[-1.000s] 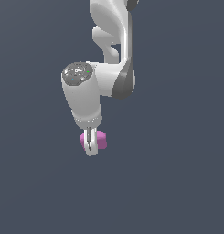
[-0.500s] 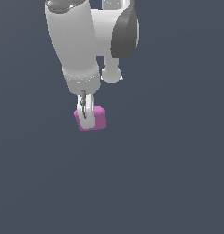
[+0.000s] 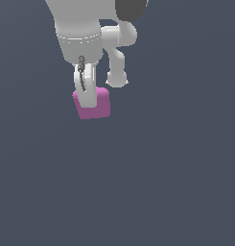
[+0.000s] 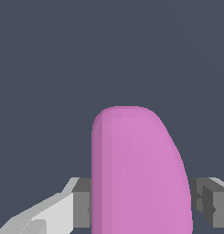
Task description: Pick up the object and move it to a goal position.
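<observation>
Gripping object point(image 3: 96, 106), end effector point(image 3: 86, 98) now nearer camera

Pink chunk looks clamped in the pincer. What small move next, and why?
Probably keep the pincer shut and carry on toward the goal. The pink chunk sits between both fingers in the wrist view. No goal marker shows, so I cannot tell the direction.

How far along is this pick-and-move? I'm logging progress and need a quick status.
Done: the grab. The pincer is shut on the pink chunk, with a finger pressed against each side in the wrist view. In hand: the chunk hangs from the arm in the exterior view. Left: reaching the goal, which neither view shows, so the remaining travel cannot be judged.
</observation>
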`<state>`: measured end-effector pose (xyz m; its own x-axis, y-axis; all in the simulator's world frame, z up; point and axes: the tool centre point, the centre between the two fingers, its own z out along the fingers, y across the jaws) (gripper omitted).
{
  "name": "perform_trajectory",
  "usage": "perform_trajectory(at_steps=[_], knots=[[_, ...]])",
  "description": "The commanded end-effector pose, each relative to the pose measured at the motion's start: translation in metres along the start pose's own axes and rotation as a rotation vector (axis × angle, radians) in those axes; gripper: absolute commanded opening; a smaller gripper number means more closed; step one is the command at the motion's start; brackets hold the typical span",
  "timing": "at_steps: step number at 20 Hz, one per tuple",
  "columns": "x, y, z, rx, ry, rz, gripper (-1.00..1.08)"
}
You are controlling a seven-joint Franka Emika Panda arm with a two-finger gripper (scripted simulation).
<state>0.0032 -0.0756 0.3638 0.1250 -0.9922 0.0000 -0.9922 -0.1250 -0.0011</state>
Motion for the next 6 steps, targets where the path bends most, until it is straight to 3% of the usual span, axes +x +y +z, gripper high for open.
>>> perform_trajectory(at_steps=[1, 6], knots=[[-0.0009, 0.0028, -0.0107, -0.001, 0.0, -0.001, -1.0], [-0.0014, 0.0042, -0.0183, -0.001, 0.0, -0.001, -1.0]])
